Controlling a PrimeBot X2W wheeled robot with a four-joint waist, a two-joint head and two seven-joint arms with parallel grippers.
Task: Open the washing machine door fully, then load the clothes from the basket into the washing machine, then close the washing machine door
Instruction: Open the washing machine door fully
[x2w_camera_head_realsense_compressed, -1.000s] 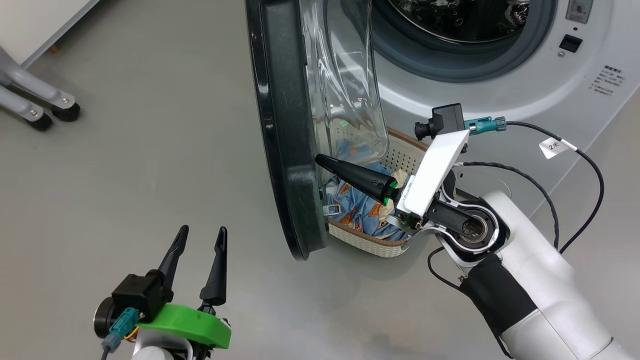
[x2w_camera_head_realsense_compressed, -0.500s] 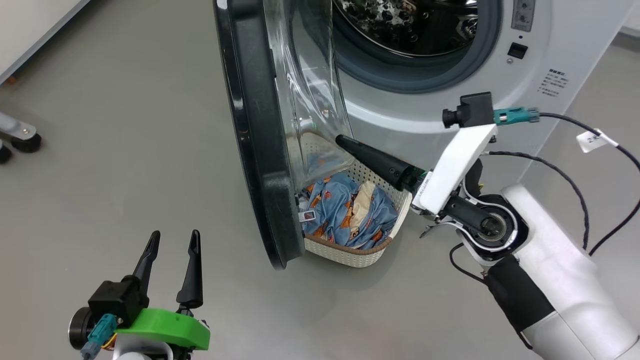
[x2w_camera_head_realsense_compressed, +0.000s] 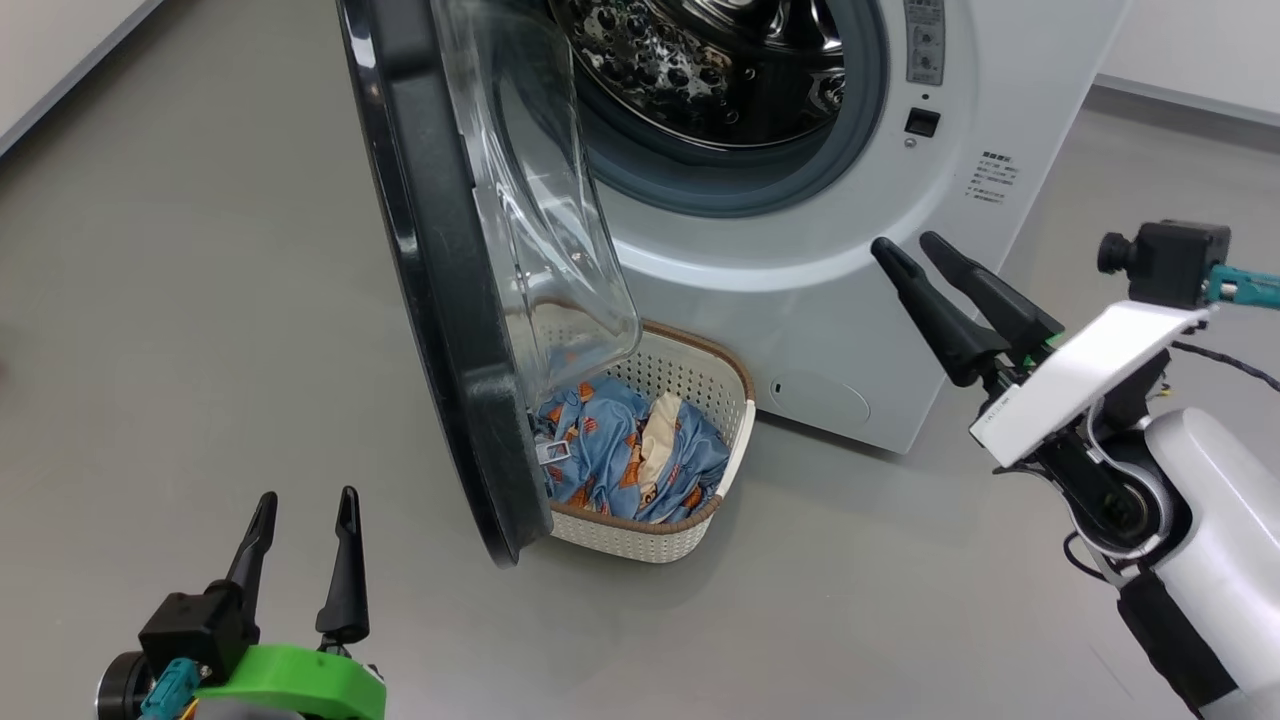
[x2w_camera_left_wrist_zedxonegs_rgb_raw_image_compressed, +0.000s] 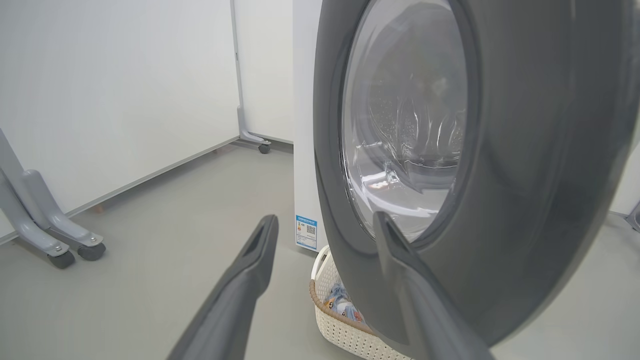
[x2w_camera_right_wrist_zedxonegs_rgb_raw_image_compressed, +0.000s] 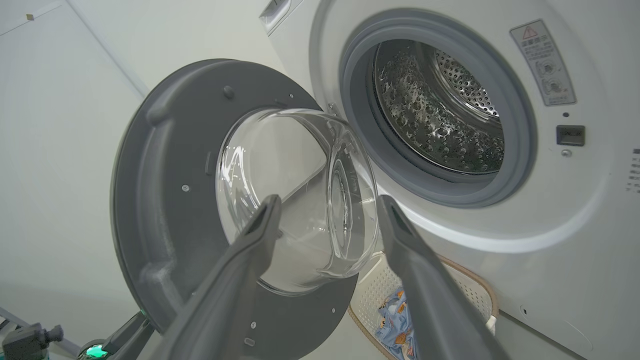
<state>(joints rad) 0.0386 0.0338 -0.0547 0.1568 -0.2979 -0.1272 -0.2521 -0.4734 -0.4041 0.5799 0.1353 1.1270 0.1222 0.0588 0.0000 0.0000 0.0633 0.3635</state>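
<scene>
Your right gripper (x2w_camera_head_realsense_compressed: 905, 243) has spread its fingers and pulled away from the basket (x2w_camera_head_realsense_compressed: 735, 400), empty (left gripper (x2w_camera_head_realsense_compressed: 307, 495) gapes too); the clothes (x2w_camera_head_realsense_compressed: 610, 440) stay inside it, so grasp again.

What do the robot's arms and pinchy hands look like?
Both the left gripper and right gripper have two long pointy black fingers. The left has a green mount. The right arm is white with a black band, black camera and teal plug.

Basket (x2w_camera_head_realsense_compressed: 650, 540) on the floor (x2w_camera_head_realsense_compressed: 200, 300) just before the washing machine (x2w_camera_head_realsense_compressed: 800, 330), clothes (x2w_camera_head_realsense_compressed: 600, 440) in the basket, washing machine door (x2w_camera_head_realsense_compressed: 440, 330) standing open at the basket's left, its glass bowl (x2w_camera_head_realsense_compressed: 540, 220) overhanging that side
</scene>
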